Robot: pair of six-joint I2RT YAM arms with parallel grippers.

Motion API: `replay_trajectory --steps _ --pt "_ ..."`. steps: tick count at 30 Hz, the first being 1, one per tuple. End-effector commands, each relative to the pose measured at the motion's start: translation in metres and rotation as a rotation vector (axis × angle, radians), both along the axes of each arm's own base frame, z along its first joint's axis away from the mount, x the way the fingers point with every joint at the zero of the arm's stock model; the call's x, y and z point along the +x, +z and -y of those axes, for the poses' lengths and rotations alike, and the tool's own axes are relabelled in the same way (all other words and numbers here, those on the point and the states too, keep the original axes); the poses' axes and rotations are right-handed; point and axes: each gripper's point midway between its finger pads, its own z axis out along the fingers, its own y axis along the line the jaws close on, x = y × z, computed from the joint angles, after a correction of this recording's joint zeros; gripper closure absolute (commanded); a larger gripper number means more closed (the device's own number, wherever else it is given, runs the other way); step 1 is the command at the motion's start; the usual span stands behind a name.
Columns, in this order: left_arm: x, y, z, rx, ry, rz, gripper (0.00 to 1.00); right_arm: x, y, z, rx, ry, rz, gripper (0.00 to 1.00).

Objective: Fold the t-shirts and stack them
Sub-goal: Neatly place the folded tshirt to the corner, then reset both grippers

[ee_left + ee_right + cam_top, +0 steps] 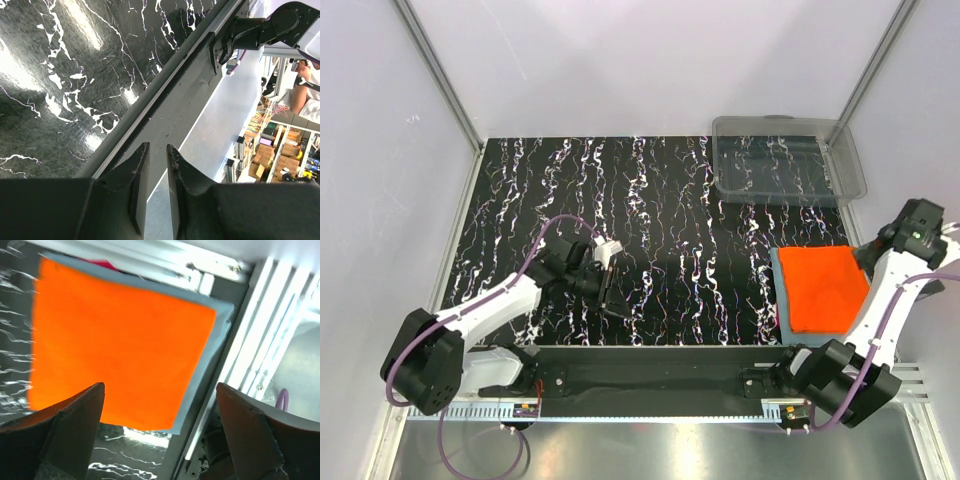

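The bright orange t-shirt (pixel 825 288) lies folded into a rectangle at the table's right edge. It rests on the folded blue-grey t-shirt (pixel 780 285), which shows only as a thin border. In the right wrist view the orange shirt (pixel 120 340) lies left of centre and the blue-grey shirt (pixel 204 365) edges it. My right gripper (pixel 160 386) hangs above the stack, open wide and holding nothing; from above the right gripper (pixel 870 255) is at the stack's right side. My left gripper (pixel 610 285) hovers over bare table by the middle of the near edge. Its jaws (pixel 157 146) leave only a narrow slit, with nothing between.
A clear plastic bin (pixel 790 160) stands at the back right corner. A black rail (pixel 660 360) runs along the near edge between the arm bases. White walls close in the marbled black table (pixel 650 200) on three sides.
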Motion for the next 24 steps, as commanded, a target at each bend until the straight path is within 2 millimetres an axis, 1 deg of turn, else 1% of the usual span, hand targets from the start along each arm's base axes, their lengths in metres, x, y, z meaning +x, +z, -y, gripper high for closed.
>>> replay_trajectory --steps 1,3,4,5,6,8,9,11,12,13,14,15,16,17,18,19,20,21,22,23,24 --pt "-0.002 0.011 0.000 -0.048 -0.025 0.048 0.76 0.013 0.040 0.008 -0.053 0.061 0.071 0.00" --pt "-0.002 0.011 0.000 -0.046 -0.021 0.057 0.76 0.024 0.044 -0.005 0.003 0.087 0.125 0.00" --pt "-0.001 0.012 -0.001 -0.050 -0.020 0.059 0.76 0.032 0.042 -0.017 0.047 0.105 0.156 0.00" --pt "0.000 0.014 0.000 -0.055 -0.022 0.061 0.76 0.042 0.041 -0.037 0.065 0.174 0.163 0.00" --pt "0.001 0.016 0.001 -0.060 -0.021 0.067 0.76 0.049 0.041 -0.051 0.074 0.223 0.163 0.00" --pt "0.003 0.018 0.001 -0.059 -0.015 0.074 0.76 0.056 0.040 -0.076 0.090 0.271 0.166 0.00" --pt "0.004 0.019 0.001 -0.060 -0.011 0.081 0.76 0.065 0.040 -0.107 0.123 0.384 0.179 0.00" --pt "0.006 0.022 0.001 -0.062 0.004 0.088 0.74 0.071 0.037 -0.141 0.178 0.443 0.219 0.00" --pt "0.005 0.019 -0.001 -0.055 0.017 0.092 0.74 0.073 0.036 -0.174 0.221 0.552 0.233 0.00" --pt "0.005 0.019 -0.002 -0.053 0.029 0.097 0.73 0.075 0.035 -0.194 0.255 0.579 0.257 0.00" --pt "0.005 0.023 -0.003 -0.065 0.053 0.108 0.72 0.077 0.031 -0.211 0.276 0.620 0.269 0.00" --pt "0.005 0.016 -0.006 -0.060 0.081 0.115 0.72 0.078 0.028 -0.228 0.298 0.665 0.273 0.00" --pt "0.005 0.015 -0.007 -0.065 0.105 0.119 0.71 0.079 0.025 -0.263 0.337 0.774 0.295 0.00" --pt "0.004 0.016 -0.007 -0.076 0.140 0.100 0.71 0.079 0.020 -0.281 0.359 0.827 0.289 0.00" --pt "0.003 0.011 -0.011 -0.081 0.177 0.111 0.68 0.075 0.016 -0.302 0.397 0.890 0.288 0.00" --pt "0.003 0.009 -0.012 -0.084 0.204 0.100 0.66 0.067 0.004 -0.322 0.428 0.943 0.264 0.00" --pt "0.002 0.008 -0.013 -0.091 0.247 0.060 0.63 0.069 -0.001 -0.337 0.453 0.973 0.273 0.00" --pt "0.002 0.006 -0.017 -0.104 0.288 0.079 0.59 0.066 -0.005 -0.347 0.482 0.995 0.274 0.00" --pt "0.002 0.007 -0.018 -0.120 0.333 0.063 0.57 0.066 -0.015 -0.360 0.505 1.021 0.296 0.00" --pt "0.004 -0.002 -0.023 -0.114 0.380 0.072 0.55 0.065 -0.017 -0.362 0.518 1.025 0.321 0.00" --pt "0.005 0.008 -0.026 -0.157 0.406 0.116 0.54 0.059 -0.020 -0.370 0.573 1.044 0.333 0.00"
